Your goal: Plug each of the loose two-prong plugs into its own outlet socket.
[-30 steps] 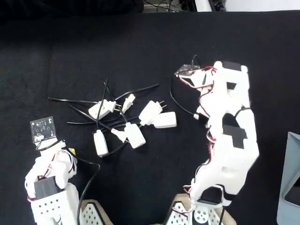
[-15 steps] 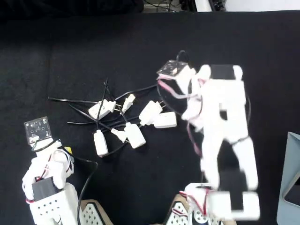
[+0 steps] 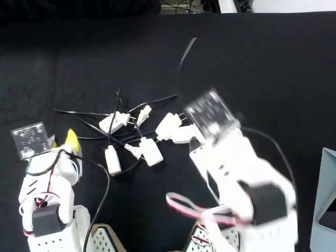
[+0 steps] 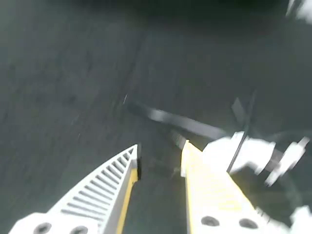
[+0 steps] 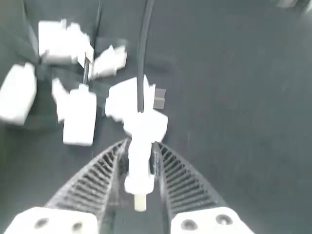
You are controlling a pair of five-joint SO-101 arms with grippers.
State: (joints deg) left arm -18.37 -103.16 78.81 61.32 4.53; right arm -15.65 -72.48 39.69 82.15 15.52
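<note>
Several white plugs and socket blocks with black cords lie tangled mid-table, among them a two-prong plug (image 3: 169,125) and a socket block (image 3: 151,151). My right arm (image 3: 236,173) hangs over the pile's right side. The right gripper (image 5: 140,146) is shut on a white corded plug (image 5: 139,165), whose black cord (image 5: 144,48) runs away over the two-prong plug (image 5: 136,105). My left gripper (image 4: 160,148) is open with nothing between its yellow-lined fingers, at the pile's left, short of a white plug (image 4: 253,148). In the high view the left gripper (image 3: 67,140) sits at the lower left.
The tabletop is a black cloth (image 3: 262,63). A grey bin (image 3: 323,210) stands at the right edge. Loose black cords (image 3: 79,113) stick out to the left of the pile.
The right arm swung from the right side over to the pile, carrying its corded plug. The left arm shifted slightly left and tilted, so its yellow finger now shows.
</note>
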